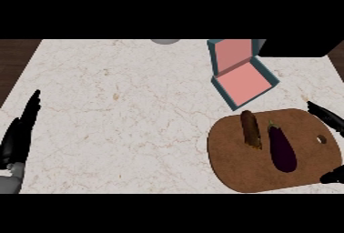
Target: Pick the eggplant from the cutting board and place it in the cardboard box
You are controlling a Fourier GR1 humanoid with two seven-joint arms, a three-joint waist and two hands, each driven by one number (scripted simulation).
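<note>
Nearest to me, the right hand [332, 175] shows only as dark fingertips at the right edge, one part over the lower right rim of the cutting board [235, 168], another black part higher up near the board's top right; I cannot tell whether its fingers are spread or curled. My left hand [19, 134] sits at the left edge of the worktop [121, 113], fingers straight and pointing away from me, holding nothing.

On the brown cutting board the eggplant [283, 149] lies lengthwise, dark purple, stem end pointing away from me. Just beside it to the left lies a brown elongated item [250, 129], apart from the eggplant.

Further off, beyond the board's far edge, the cardboard box [245, 84] stands open, pink inside with blue-grey walls, its lid raised behind it. At the far edge a grey round object [165, 41] is partly visible.
</note>
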